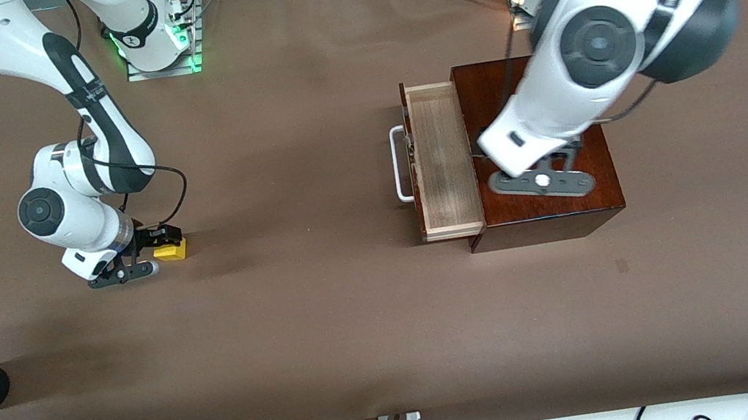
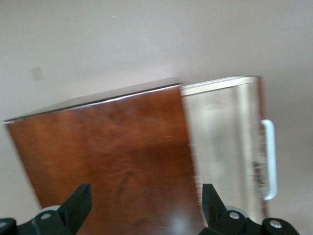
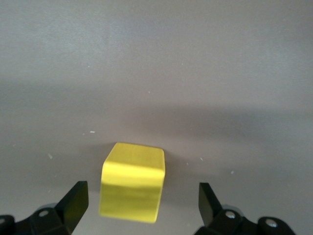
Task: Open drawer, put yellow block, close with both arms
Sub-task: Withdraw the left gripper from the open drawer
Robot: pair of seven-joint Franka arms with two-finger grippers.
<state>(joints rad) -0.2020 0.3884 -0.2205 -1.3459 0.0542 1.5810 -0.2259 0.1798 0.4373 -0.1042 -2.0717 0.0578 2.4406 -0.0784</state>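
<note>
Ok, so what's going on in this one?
The drawer of the wooden box is already pulled out and empty. The right tool is over the yellow block, which sits on the table toward the right arm's end; its fingers are open above the block, not yet closed on it. The left tool hangs open over the box top, holding nothing.

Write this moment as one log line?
drawer: open, empty | yellow block: on table | right gripper: open above block | left gripper: open over box
</note>
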